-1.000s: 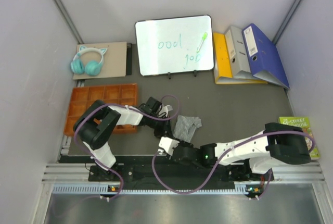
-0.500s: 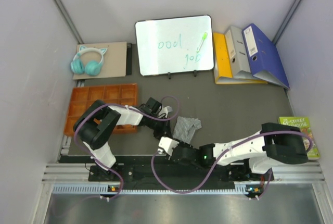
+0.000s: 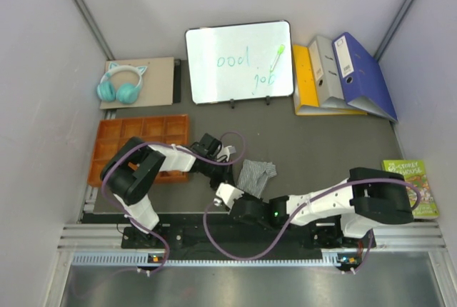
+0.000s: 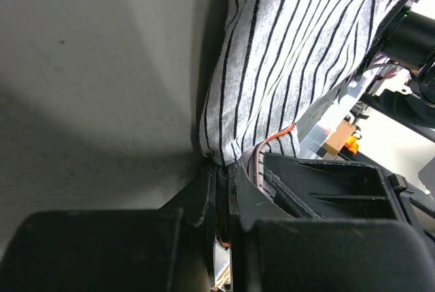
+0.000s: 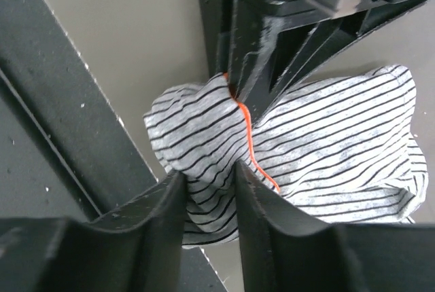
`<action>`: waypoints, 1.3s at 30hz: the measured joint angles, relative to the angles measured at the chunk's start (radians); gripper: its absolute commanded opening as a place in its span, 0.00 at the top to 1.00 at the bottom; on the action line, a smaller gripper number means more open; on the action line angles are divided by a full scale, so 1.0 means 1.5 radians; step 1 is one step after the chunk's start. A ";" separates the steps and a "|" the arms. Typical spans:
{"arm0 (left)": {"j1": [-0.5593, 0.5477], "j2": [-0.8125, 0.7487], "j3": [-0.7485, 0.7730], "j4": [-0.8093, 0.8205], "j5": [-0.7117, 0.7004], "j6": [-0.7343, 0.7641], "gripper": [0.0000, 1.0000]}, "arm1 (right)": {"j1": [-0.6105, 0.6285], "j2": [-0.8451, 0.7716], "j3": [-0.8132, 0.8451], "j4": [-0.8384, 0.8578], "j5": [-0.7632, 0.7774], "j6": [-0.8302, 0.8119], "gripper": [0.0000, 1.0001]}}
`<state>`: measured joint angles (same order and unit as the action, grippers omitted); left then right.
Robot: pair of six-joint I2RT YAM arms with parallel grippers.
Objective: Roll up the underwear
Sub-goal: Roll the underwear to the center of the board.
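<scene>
Boxer shorts (image 3: 255,173), grey-white striped, bunched on table (image 3: 321,146) nr front edge, R of orange tray (image 3: 143,127), L gripper (image 4: 221,167) pinched tight on one cloth edge, R gripper (image 5: 209,187) clamped on opposite fold, grippers facing each other

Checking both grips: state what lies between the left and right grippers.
Grey-and-white striped cloth boxer shorts, pinched by left gripper and right gripper; right wrist view.
</scene>
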<state>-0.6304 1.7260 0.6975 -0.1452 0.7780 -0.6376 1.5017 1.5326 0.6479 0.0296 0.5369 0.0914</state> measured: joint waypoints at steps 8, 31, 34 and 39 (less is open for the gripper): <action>0.019 -0.020 -0.009 -0.011 -0.016 0.000 0.70 | -0.057 -0.015 0.006 0.001 -0.093 0.024 0.74; 0.078 -0.247 -0.139 -0.011 -0.135 -0.077 0.42 | -0.080 -0.017 0.010 0.005 -0.131 0.095 0.74; 0.073 -0.285 -0.175 0.023 -0.136 -0.110 0.41 | -0.080 -0.017 0.010 0.005 -0.131 0.097 0.74; 0.068 -0.332 -0.207 0.067 -0.134 -0.148 0.40 | -0.080 -0.016 0.011 0.005 -0.129 0.099 0.75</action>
<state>-0.5285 1.2274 0.3870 -0.0452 0.5770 -0.8593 1.3823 1.5085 0.6640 0.0372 0.3431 0.2405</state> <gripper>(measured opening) 0.594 0.266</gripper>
